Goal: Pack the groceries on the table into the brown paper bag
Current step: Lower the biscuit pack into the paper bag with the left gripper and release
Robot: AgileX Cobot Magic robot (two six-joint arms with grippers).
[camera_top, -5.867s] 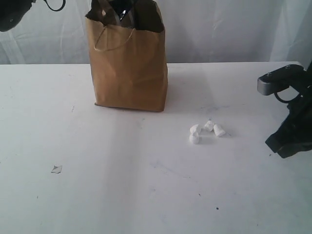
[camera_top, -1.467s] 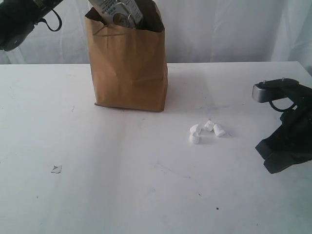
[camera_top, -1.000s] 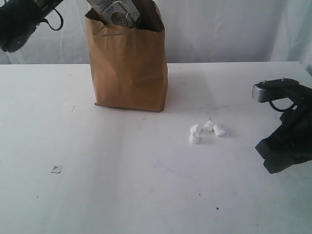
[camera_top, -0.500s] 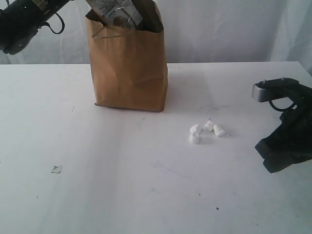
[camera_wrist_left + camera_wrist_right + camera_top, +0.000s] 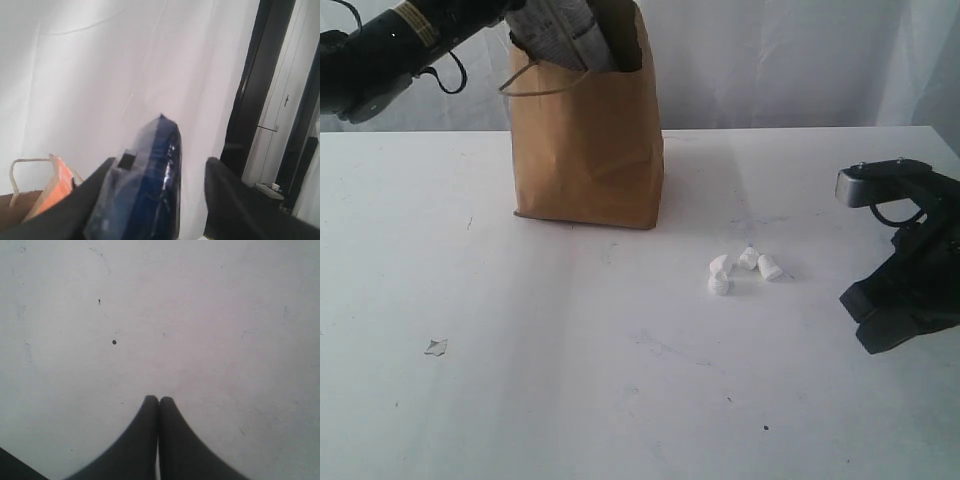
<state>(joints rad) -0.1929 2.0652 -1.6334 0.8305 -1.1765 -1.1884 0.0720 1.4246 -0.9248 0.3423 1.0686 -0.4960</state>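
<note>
The brown paper bag stands upright at the back of the table. The long dark-blue and cream packet sticks out of its top. My left gripper is up at the bag's mouth and stands open. The packet leans on one finger, with a clear gap to the other finger. An orange item and a bag handle show beside it. My right gripper is shut and empty over bare table at the right.
Several small white lumps lie on the table right of the middle. A tiny scrap lies at the front left. The left arm reaches in from the upper left. White curtain hangs behind.
My left jaws have widened off the packet, and the left arm has swung right and lower. The bag's top has shifted slightly right. The right arm has barely moved.
</note>
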